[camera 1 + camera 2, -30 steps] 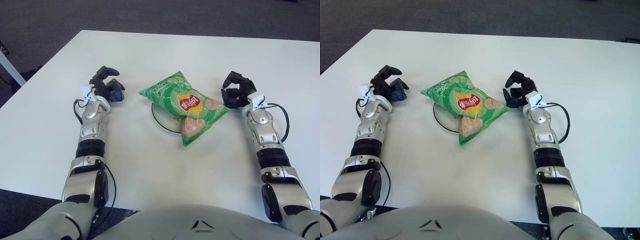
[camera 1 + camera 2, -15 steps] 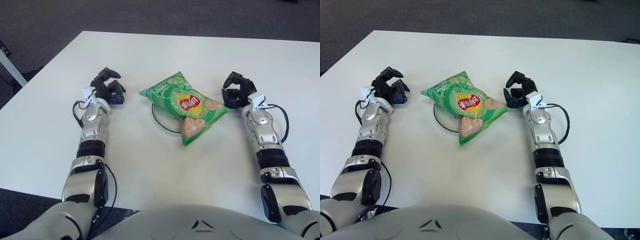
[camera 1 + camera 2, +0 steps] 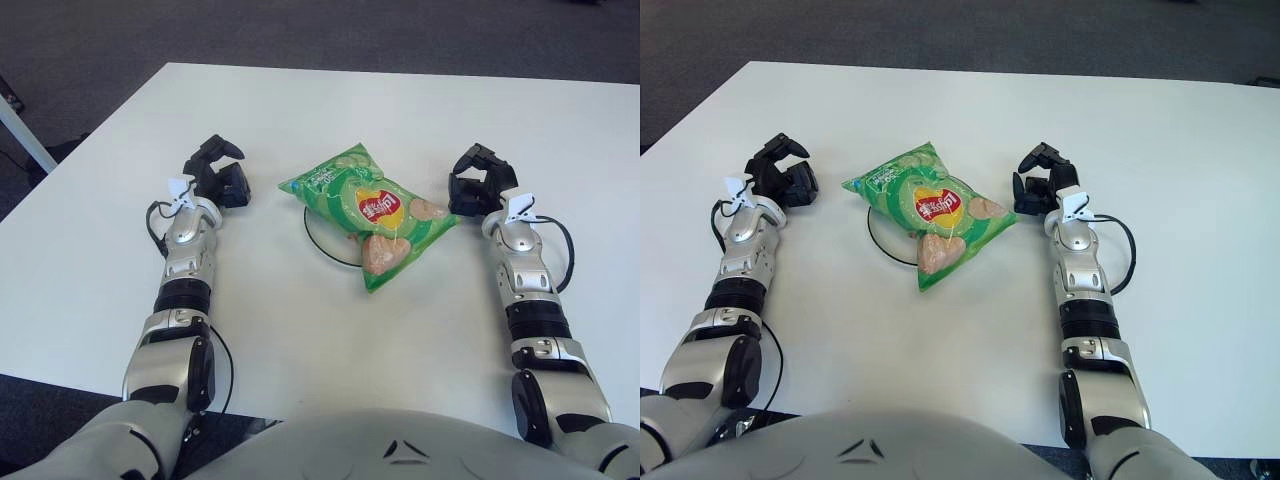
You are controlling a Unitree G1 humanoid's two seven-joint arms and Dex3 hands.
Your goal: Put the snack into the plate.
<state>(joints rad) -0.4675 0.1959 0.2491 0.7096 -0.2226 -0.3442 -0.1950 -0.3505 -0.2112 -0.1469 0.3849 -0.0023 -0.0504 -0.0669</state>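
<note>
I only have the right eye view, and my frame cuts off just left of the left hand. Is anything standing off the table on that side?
Observer: Yes. The left eye view shows a white slanted bar over the dark floor, beyond the left edge of the table.
Operator: And where is that edge relative to the left hand?
Observer: In that view the edge is visible level with the left hand, with a stretch of bare tabletop between the two. The right hand shows beside the right corner of the snack bag, the same as in your view.
</note>
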